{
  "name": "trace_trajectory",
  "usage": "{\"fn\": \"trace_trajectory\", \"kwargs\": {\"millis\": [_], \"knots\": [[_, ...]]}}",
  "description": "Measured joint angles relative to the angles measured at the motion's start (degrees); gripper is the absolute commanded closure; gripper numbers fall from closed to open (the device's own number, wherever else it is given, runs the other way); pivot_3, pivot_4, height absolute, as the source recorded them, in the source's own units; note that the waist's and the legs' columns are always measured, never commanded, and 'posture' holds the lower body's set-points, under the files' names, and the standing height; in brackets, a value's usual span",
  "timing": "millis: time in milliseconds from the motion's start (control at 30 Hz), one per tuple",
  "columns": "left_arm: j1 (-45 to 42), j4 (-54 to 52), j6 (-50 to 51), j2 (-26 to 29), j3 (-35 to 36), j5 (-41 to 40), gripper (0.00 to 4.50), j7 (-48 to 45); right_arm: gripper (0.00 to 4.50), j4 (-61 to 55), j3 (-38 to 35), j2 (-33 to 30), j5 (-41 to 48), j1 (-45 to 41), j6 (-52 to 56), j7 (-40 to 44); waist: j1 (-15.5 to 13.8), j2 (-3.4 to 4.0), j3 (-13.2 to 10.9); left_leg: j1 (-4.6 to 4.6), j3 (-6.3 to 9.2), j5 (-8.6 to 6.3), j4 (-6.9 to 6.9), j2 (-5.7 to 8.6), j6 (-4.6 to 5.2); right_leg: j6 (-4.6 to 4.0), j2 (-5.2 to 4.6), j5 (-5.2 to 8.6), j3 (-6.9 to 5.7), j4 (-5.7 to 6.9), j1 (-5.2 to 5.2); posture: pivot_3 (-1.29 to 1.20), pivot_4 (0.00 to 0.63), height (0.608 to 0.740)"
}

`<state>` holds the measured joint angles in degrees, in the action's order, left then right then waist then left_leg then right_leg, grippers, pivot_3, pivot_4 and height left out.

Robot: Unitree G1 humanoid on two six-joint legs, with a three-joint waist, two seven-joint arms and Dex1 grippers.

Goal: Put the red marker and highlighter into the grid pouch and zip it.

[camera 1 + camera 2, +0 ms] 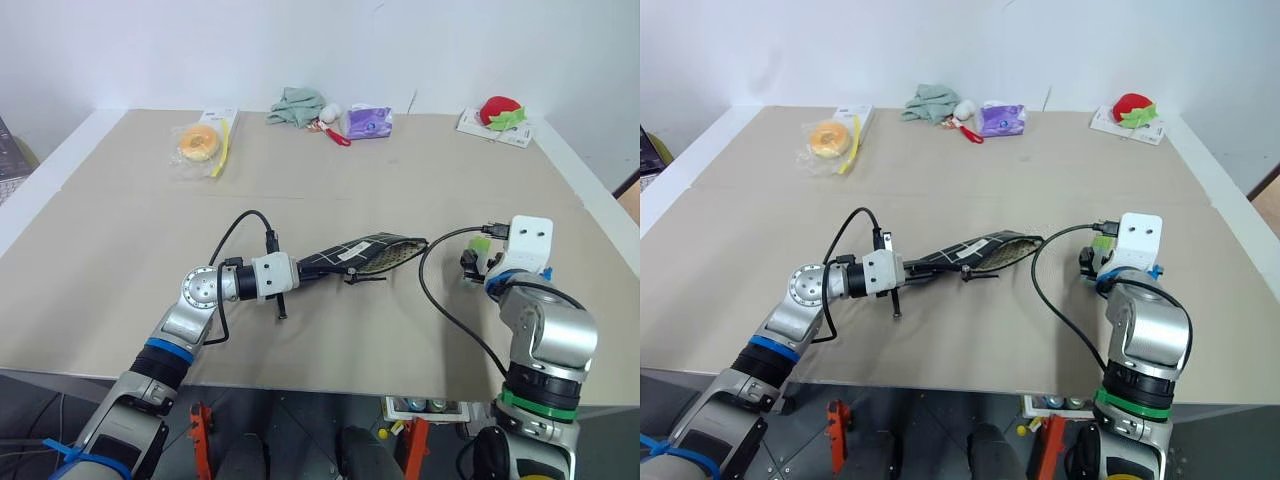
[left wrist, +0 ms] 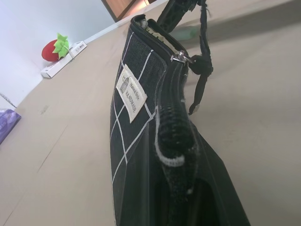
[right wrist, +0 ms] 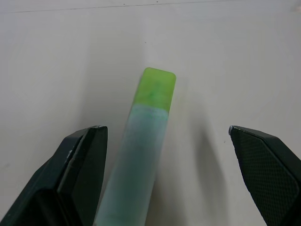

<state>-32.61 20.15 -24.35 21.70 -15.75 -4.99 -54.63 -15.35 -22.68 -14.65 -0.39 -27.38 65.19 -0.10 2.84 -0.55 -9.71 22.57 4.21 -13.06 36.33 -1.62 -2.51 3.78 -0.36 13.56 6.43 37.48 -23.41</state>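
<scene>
Left claw [image 1: 300, 270] clenched on black grid-lined fabric pouch [image 1: 365, 254]; right claw [image 3: 164, 155] spread wide around translucent green-capped highlighter [image 3: 141, 160].

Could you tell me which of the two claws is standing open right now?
The right claw, open astride the highlighter; the left claw is shut on the grid pouch.

black grid pouch [image 1: 355, 255] with white lines, pale highlighter [image 3: 141, 155] with light-green cap
</scene>
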Motion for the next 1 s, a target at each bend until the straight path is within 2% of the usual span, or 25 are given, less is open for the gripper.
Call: {"fn": "trace_trajectory", "kwargs": {"millis": [400,500,667,700,833,900,933,1000], "knots": [[0.3,-0.6,0.8,0.0,0.3,0.0,4.50,0.2,0.05,0.0,4.9,-0.2,0.2,2.7,0.8,0.1,0.0,0.00,0.0,-0.01,0.01,0.00,-0.01,-0.01,0.00,0.14,0.01,0.09,-0.01,-0.01,0.01,0.00,0.150,0.734],[0.5,-0.6,1.0,-0.1,0.3,0.0,4.50,0.3,0.85,0.0,4.2,-0.1,1.3,2.7,1.2,0.2,0.0,0.00,0.0,-0.02,0.01,0.00,0.00,-0.01,0.00,0.14,0.01,0.09,-0.01,-0.01,0.03,0.00,0.150,0.734],[0.5,-0.9,1.0,-0.2,0.3,0.0,4.50,0.4,3.22,0.4,4.3,-0.3,1.8,2.7,1.2,0.5,-0.1,0.00,0.0,-0.01,0.01,0.00,0.00,0.00,0.00,0.15,0.00,0.09,-0.01,-0.01,0.03,0.00,0.150,0.734],[0.5,-0.9,1.0,-0.2,0.3,0.0,4.50,0.4,3.47,0.5,4.3,-0.6,1.9,2.7,1.2,0.7,-0.1,0.00,0.0,-0.01,0.01,0.00,0.00,0.00,0.00,0.16,0.00,0.10,-0.01,-0.02,0.04,0.00,0.150,0.734],[0.5,-0.9,1.0,-0.3,0.3,0.0,4.50,0.4,3.46,0.7,3.8,-0.7,2.5,2.7,0.9,1.0,-0.1,0.00,0.0,-0.01,0.01,0.00,0.00,0.00,0.00,0.16,0.00,0.10,-0.01,-0.04,0.03,0.00,0.150,0.734],[0.5,-0.9,1.0,-0.3,0.3,0.0,4.50,0.4,3.46,2.3,3.5,-2.7,3.7,2.8,-2.0,3.4,-0.1,0.02,0.0,0.02,0.00,0.00,0.00,0.02,0.00,0.17,-0.02,0.09,0.00,-0.05,0.02,0.00,0.150,0.734],[0.5,-0.9,1.0,-0.3,0.3,0.0,4.50,0.4,3.46,3.1,4.1,-5.3,4.1,2.9,-4.6,5.9,-0.1,0.07,0.0,0.04,-0.01,0.00,0.01,0.05,0.00,0.19,-0.05,0.09,0.02,-0.07,0.02,0.00,0.150,0.734],[0.5,-0.9,1.0,-0.3,0.4,0.0,4.50,0.3,3.46,3.2,7.6,-16.0,5.0,4.5,-16.4,16.8,-0.1,0.25,-0.1,0.09,-0.03,0.00,0.01,0.10,0.00,0.29,-0.10,0.12,0.05,-0.19,0.02,0.00,0.150,0.734]]}}
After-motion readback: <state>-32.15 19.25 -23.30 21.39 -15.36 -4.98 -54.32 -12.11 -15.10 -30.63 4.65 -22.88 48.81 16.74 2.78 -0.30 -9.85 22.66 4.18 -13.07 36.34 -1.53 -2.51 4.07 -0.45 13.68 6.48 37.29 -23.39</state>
